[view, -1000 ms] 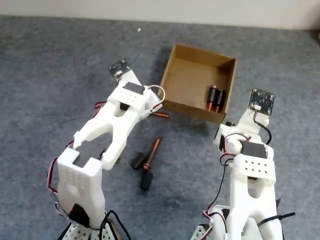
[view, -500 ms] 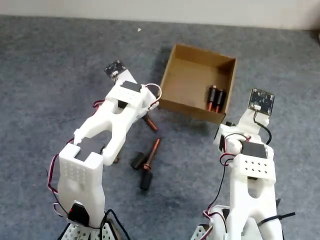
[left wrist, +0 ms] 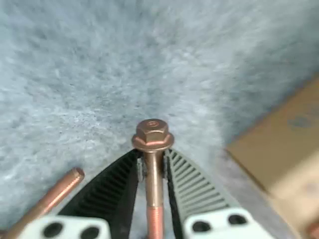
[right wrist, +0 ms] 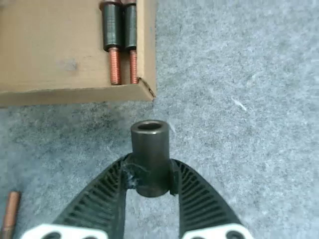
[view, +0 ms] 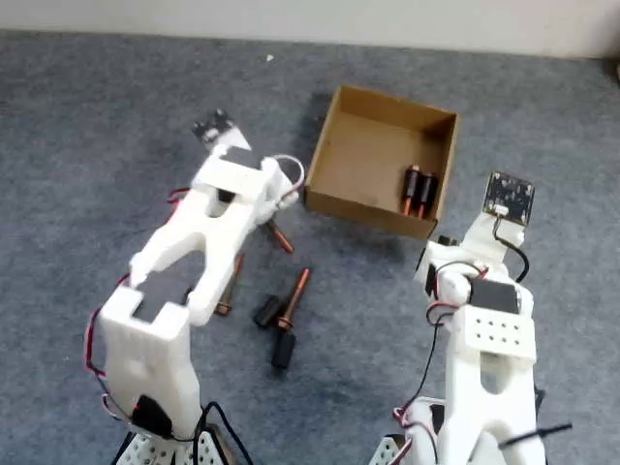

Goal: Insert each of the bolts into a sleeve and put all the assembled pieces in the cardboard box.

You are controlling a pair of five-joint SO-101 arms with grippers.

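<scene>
My left gripper (left wrist: pixel 152 158) is shut on a copper bolt (left wrist: pixel 152 144), hex head outward, held above the carpet a short way left of the cardboard box (view: pixel 360 145). In the high view that bolt (view: pixel 281 237) sticks out under the left wrist. My right gripper (right wrist: pixel 149 168) is shut on a dark sleeve (right wrist: pixel 149 154), bore facing outward, just in front of the box's near right corner (right wrist: pixel 145 88). Two assembled pieces (view: pixel 418 191) lie inside the box against its right wall. Loose on the carpet lie a bolt (view: pixel 295 295), two sleeves (view: pixel 268 312) (view: pixel 282 349), and another bolt (view: pixel 230 286).
The box wall (left wrist: pixel 279 149) stands close beside the left gripper. A loose bolt (left wrist: pixel 50 199) lies near the left fingers, and a bolt tip (right wrist: pixel 10 219) shows at the edge of the right wrist view. Grey carpet (view: pixel 97 126) covers the whole surface.
The left arm has swung left, away from the box, and its gripper has shut on its bolt. This uncovered a bolt on the carpet beneath it. The right arm has barely moved.
</scene>
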